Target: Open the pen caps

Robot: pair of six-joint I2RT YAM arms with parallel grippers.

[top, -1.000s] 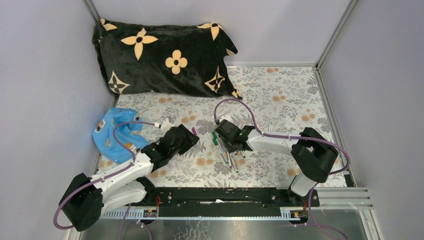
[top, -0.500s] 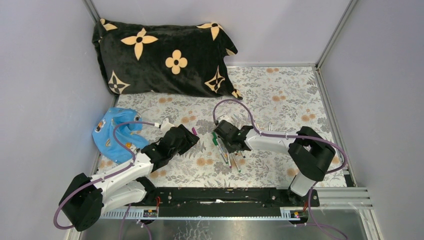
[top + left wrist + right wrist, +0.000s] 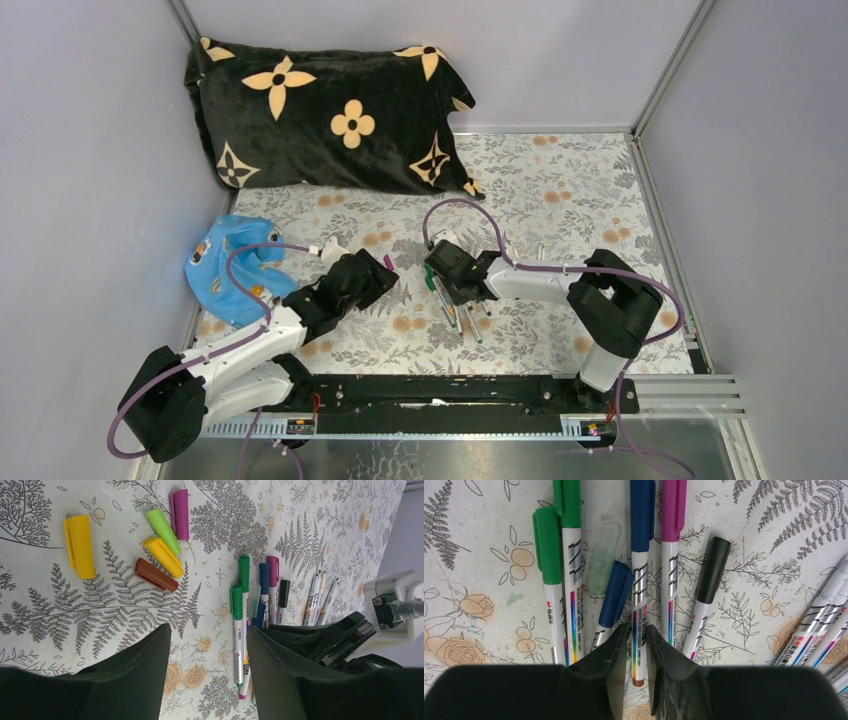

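The step in hand looks like securing one pen before its cap is pulled. The right arm's fingers (image 3: 620, 642) are closing on the striped barrel of a white-grey marker pen (image 3: 639, 597) that carries a long blue plastic cap (image 3: 642, 515). They are closing on it low on the barrel, well away from the cap. The left arm's fingers (image 3: 152, 652) stand wide apart with nothing between them, above the flower-patterned desk (image 3: 560, 180) just left of the row of pens.

This pen lies in the middle of that row, near the centre of the desk, with a magenta-capped pen (image 3: 672, 510) just beside it on one side and a shorter blue-capped pen (image 3: 615, 600) on the other. Its long axis runs roughly near to far, slightly slanted, with the cap pointing to the far side and the tail towards the right arm.

Five loose caps (two yellow, one green, one purple, one brown) (image 3: 156, 574) lie to the left of the pens, so part of the job seems done.

The next move probably calls for lifting the pen clear of its neighbours. The left fingers can then close across the cap and draw it off straight along the pen's axis.
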